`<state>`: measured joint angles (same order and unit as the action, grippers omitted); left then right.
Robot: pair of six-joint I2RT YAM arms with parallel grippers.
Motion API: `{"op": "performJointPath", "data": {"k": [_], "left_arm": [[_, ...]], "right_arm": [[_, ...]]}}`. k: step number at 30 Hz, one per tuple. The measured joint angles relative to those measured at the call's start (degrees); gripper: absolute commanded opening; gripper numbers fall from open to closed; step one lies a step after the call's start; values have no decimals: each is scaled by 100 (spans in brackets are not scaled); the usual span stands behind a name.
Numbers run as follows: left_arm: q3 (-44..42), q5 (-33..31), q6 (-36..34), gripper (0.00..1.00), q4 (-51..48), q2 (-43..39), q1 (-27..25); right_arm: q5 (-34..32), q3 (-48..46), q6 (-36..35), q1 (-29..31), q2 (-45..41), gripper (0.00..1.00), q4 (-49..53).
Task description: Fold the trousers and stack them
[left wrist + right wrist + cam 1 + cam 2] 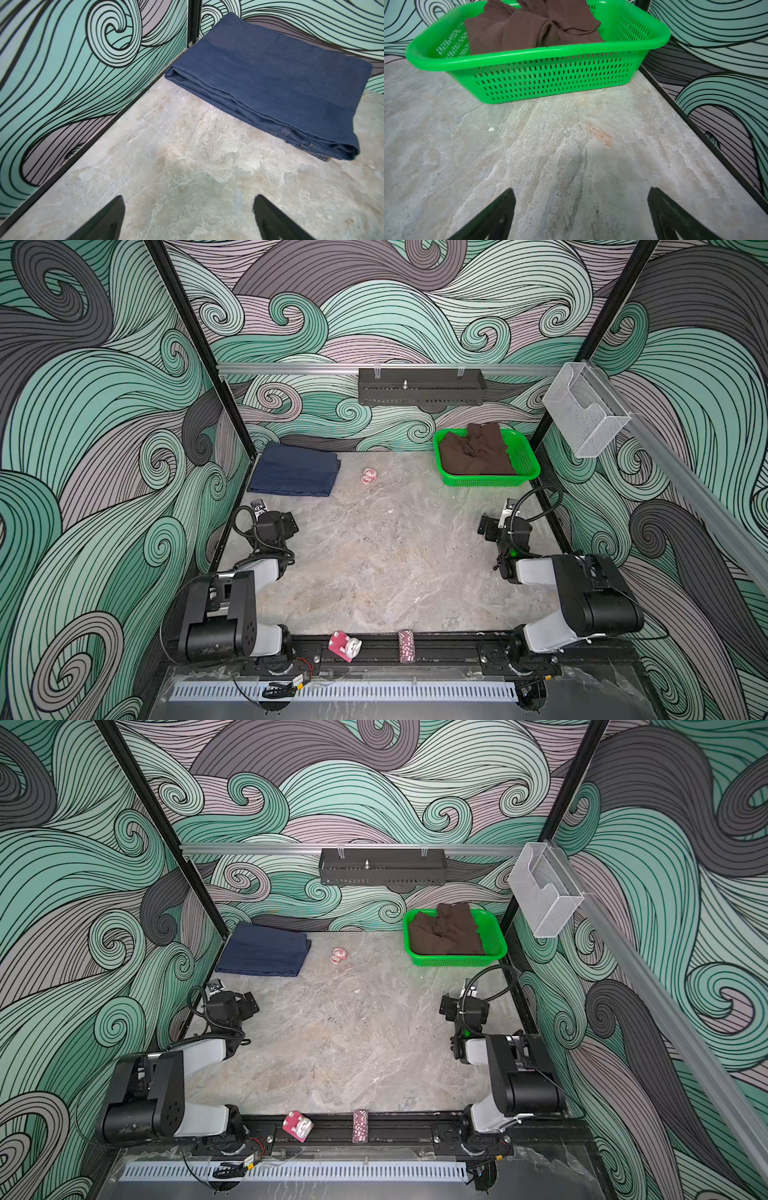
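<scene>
- Left gripper (189, 198): fingers wide apart, nothing between them, only bare tabletop (395, 572) beneath. It sits near the left edge, short of the trousers.
- Right gripper (581, 190): fingers also wide apart and empty, over bare surface near the right edge, facing the green basket (539, 54).
- Trousers (293, 470): navy denim in the far left corner, folded into a flat, compact rectangle. In the left wrist view (280, 83) several layers show along the near side, with a little orange stitching at one end. The edges are fairly even and neither gripper touches them.
- Green basket, far right corner: holds a brown garment (478, 452), rumpled and unfolded, rising above the rim. I cannot tell whether it is another pair of trousers.
- Small pink-and-white object (368, 475) lies near the far edge between trousers and basket, apart from both.

Progress, as judged: the denim fold looks finished and the pile is started in its corner. If the brown garment belongs to the job, it is yet to be lifted out, spread, folded and laid on the denim.
</scene>
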<state>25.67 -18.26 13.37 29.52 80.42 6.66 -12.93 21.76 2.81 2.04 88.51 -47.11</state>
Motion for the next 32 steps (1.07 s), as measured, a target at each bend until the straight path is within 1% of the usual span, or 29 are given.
{"op": "performJointPath", "data": {"k": [2,3,5,6,9,12,32], "left_arm": [[-24,240,-142,99,186,87,-39],[-44,337,-238,99,435,221,-79],[-114,439,-474,98,1073,638,-188],[-170,496,-566,99,1220,828,-249],[-214,570,-662,99,1008,846,-354],[-212,590,-785,99,1255,835,-358],[-138,562,-820,99,1029,748,-382]], "right_arm": [[20,-24,-52,0,2,99,-168],[33,-24,-72,0,0,100,-208],[37,-24,-92,0,-15,100,-236],[22,-26,-116,26,-15,100,-262],[-20,-24,-184,142,-15,100,-264],[-17,-24,-236,201,-15,100,-264],[-26,-24,-247,177,-15,100,-236]]}}
